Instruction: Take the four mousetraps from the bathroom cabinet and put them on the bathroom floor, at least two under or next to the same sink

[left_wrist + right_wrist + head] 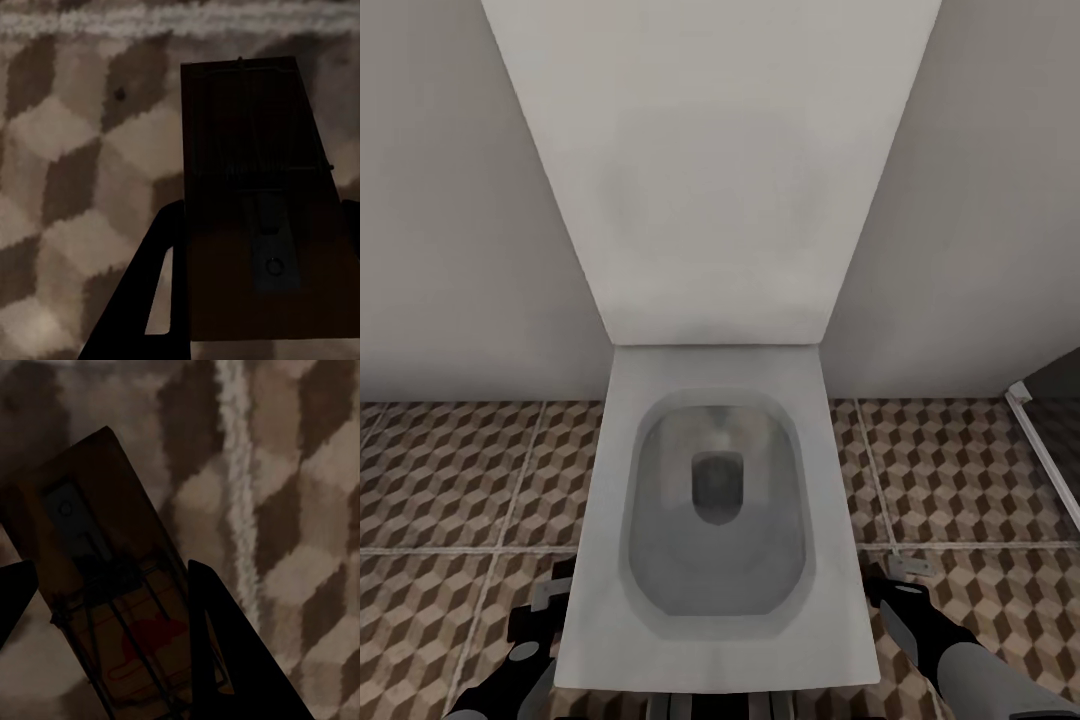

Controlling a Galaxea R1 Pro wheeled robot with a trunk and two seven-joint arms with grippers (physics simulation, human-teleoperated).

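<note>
Pincer left (255, 330) pinches one mousetrap (259, 202); the right pincer (105, 615) clamps a second mousetrap (112, 585). Both arms hang low over the bathroom floor (450, 480), flanking a white toilet (715, 520). Carrying is the step in hand; next, judging by the task, comes turning toward the sink.

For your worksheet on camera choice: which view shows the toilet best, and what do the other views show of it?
The head view: the white square-edged toilet sits centred, bowl and raised lid seen from above. The two wrist views show none of it; each looks at a mousetrap between dark jaws, above the bathroom floor.
</note>
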